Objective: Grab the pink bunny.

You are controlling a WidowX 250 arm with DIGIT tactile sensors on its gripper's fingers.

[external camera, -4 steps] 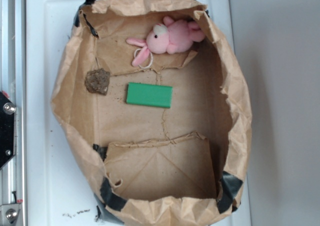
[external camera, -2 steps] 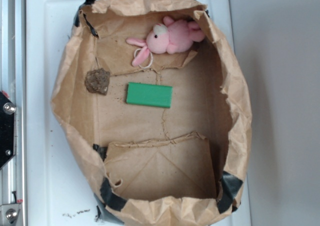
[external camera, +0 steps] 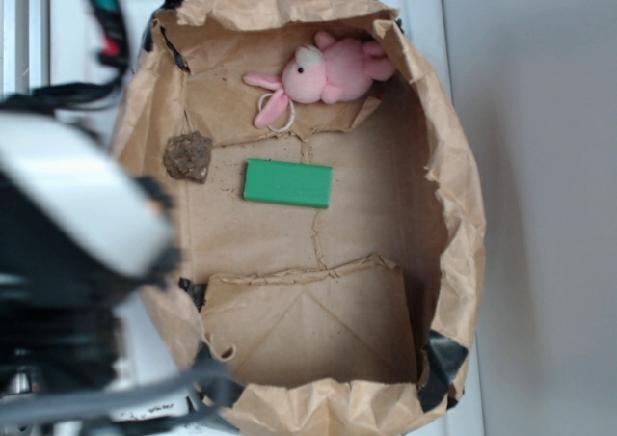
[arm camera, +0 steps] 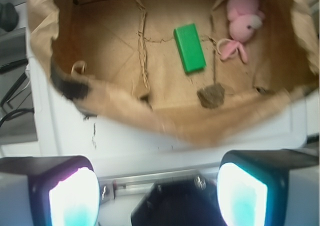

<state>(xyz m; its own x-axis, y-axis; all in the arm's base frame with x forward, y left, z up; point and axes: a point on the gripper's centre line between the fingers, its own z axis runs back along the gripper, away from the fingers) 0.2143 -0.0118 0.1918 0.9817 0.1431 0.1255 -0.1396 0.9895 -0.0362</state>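
Wrist view showed the gripper's (arm camera: 157, 193) two fingers (arm camera: 74, 196) spread open outside the crumpled brown paper bag (arm camera: 165, 123), well apart from the small soft pink plush bunny (arm camera: 242, 22) lying in its far corner.

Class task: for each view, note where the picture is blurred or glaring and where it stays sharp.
Exterior view: the robot arm is a big out-of-focus smear at left, while the pink bunny and green block are sharp. Wrist view: the gripper pads glow with glare, and the paper bag's near rim is blurred.
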